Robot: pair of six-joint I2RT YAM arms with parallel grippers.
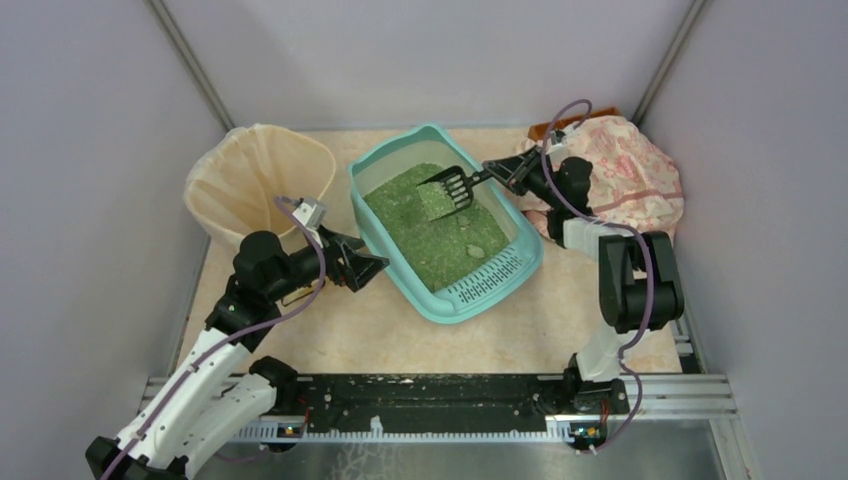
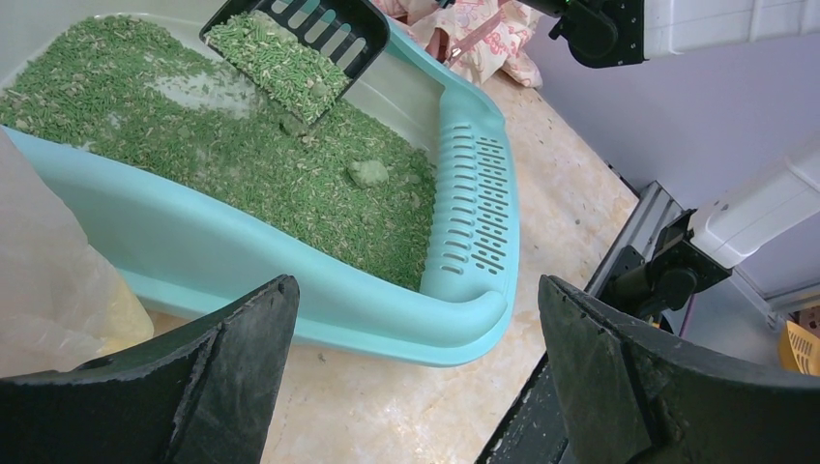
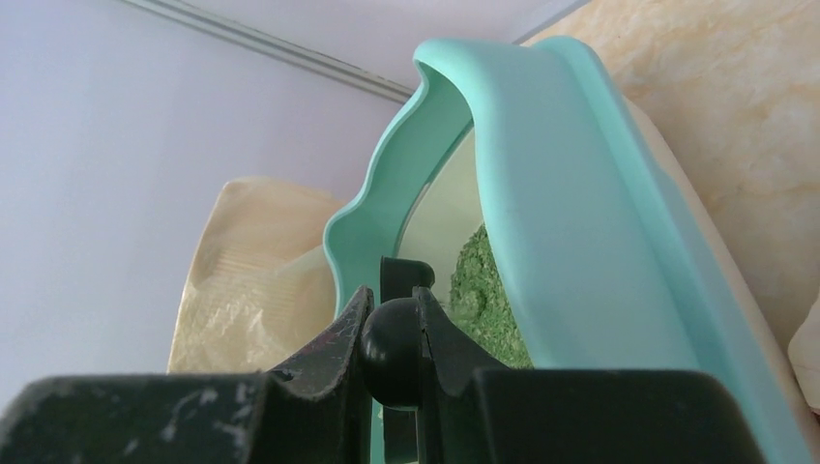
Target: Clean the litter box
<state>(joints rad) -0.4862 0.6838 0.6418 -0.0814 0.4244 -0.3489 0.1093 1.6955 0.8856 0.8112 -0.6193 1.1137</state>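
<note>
The teal litter box (image 1: pixel 487 283) lies at an angle in the middle of the table, green granules inside and its slotted grate toward the near right. A pale clump (image 1: pixel 474 250) rests on the granules near the grate, and the left wrist view shows this clump (image 2: pixel 367 174) too. My right gripper (image 1: pixel 505 172) is shut on the handle of a black slotted scoop (image 1: pixel 448 188), which hangs tilted over the far part of the box with granules on it. The handle's round end (image 3: pixel 391 348) sits between the jaws. My left gripper (image 1: pixel 370 265) stands wide open beside the box's left wall (image 2: pixel 290 290), holding nothing.
A beige bag-lined bin (image 1: pixel 262 180) stands left of the box, close behind my left arm. A pink floral cloth bundle (image 1: pixel 630 170) lies at the back right, behind my right arm. Grey walls close in three sides. A black rail (image 1: pixel 440 400) runs along the near edge.
</note>
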